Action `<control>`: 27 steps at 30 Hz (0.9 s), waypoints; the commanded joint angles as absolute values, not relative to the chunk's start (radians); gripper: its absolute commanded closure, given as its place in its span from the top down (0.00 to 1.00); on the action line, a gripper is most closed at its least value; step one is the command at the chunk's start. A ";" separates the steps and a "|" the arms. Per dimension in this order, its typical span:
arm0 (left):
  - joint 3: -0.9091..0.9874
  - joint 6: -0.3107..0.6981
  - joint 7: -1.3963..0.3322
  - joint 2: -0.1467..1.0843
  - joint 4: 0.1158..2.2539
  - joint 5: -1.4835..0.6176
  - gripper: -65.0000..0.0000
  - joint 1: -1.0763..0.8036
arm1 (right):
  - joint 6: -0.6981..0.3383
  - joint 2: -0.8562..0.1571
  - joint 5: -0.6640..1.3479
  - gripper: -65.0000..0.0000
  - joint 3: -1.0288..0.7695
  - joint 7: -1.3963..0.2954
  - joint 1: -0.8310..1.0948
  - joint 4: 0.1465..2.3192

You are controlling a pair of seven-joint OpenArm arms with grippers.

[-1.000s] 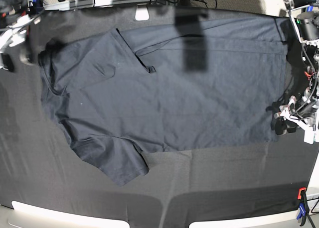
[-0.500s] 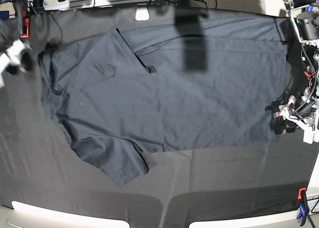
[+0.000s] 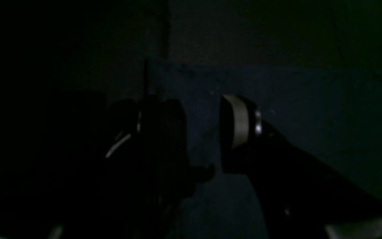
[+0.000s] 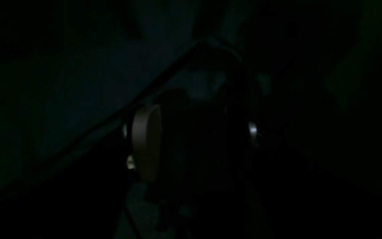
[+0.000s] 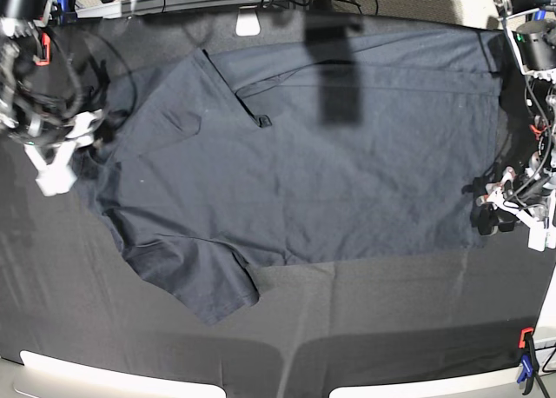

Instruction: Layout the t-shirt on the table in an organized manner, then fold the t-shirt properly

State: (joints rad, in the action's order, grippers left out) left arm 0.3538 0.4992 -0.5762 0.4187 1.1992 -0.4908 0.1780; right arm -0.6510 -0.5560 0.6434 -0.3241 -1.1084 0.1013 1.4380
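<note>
Lay spread flat across the middle of the table (image 5: 287, 328), the t-shirt (image 5: 304, 163), hem toward the right edge and collar toward the left, seemingly readied for folding. Poised low at the collar end, the right gripper (image 5: 74, 146), fingers wide apart and holding nothing, probably lining up a pinch. Parked at the hem, the left gripper (image 5: 488, 208), likewise parted and empty.
</note>
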 commanded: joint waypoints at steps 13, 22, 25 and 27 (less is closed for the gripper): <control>0.359 0.506 -0.549 0.438 1.215 -0.498 0.41 0.200 | -0.698 -0.581 0.690 0.00 -0.522 -1.127 0.241 1.752; 0.359 0.506 -0.546 0.438 1.215 -0.499 0.41 0.200 | -0.698 -0.579 0.670 0.34 -0.568 -0.999 0.306 1.755; 0.359 0.506 -0.546 0.438 1.215 -0.499 0.41 0.200 | -0.698 -0.579 0.630 0.48 -0.528 -0.979 0.253 1.664; 0.359 0.506 -0.546 0.438 1.215 -0.499 0.41 0.200 | -0.695 -0.580 0.631 0.48 -0.492 -0.982 0.199 1.596</control>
